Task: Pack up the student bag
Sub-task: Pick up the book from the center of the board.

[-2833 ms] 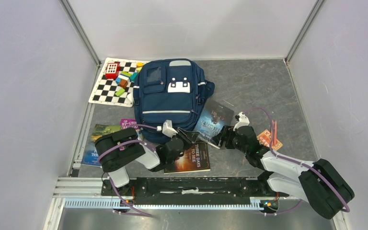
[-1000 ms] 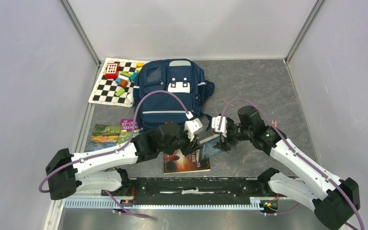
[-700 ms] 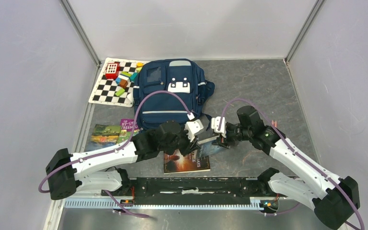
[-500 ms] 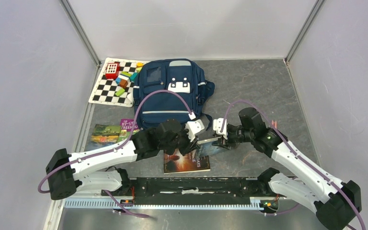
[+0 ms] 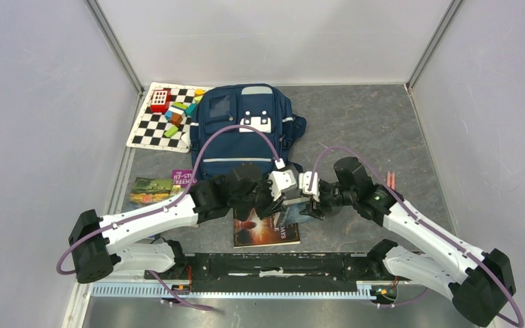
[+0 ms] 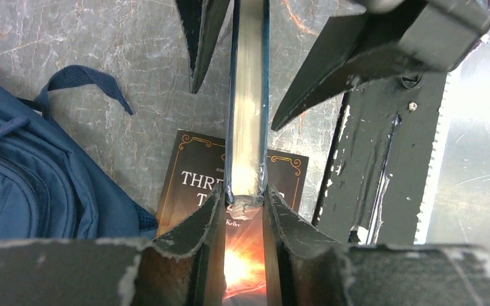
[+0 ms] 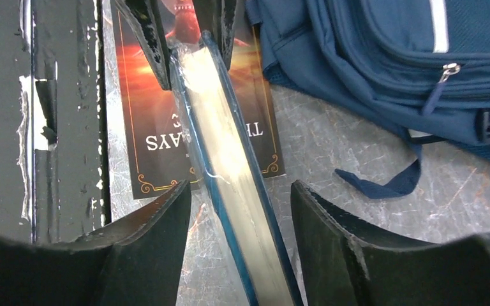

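- Left claw is clenched on one end of a thin blue book, holding it on edge above the table. The right claw is released, its jaws standing either side of the book's other end with a gap showing.
- Flat at the back middle of the table lies the student bag, front pockets up, just beyond both claws. Whether its main compartment is unzipped I cannot tell.
- Judging by its fabric, the bag is soft and slumpy, light while empty and not fragile. Its mouth will likely sag shut, so one claw should take a zip pull or the opening's rim and hold it wide.
- Beneath the held book an orange-covered book lies flat, near the bag's bottom edge.
- Beside the bag's top left corner is a chequered mat carrying toy blocks.
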`<state>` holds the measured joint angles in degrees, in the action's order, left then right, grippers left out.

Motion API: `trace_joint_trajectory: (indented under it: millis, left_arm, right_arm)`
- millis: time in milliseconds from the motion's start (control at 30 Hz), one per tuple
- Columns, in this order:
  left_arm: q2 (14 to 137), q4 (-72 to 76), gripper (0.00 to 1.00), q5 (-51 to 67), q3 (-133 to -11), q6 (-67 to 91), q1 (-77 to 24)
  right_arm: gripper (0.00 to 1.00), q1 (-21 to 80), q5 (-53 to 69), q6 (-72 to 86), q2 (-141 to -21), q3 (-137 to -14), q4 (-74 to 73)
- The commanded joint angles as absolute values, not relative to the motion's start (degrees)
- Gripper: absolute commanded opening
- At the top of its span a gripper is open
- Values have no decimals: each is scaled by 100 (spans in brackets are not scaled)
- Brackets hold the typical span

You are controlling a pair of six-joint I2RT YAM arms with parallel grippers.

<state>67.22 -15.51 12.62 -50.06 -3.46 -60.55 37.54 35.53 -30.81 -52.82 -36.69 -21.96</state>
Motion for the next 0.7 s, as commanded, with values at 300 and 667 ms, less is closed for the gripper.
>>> trace_joint_trajectory:
  millis: [300,667]
  left_arm:
    - [6459,-1402,28,934,-5383,-772,-5977]
    - [6554,-2348,99,-366,-5388,-828,-4756]
  right_arm:
    - [0,3962,2789,-2778,-5462,-3919,-2494]
    - [0,3589,-1022,-602,-5106,-5084,-2079]
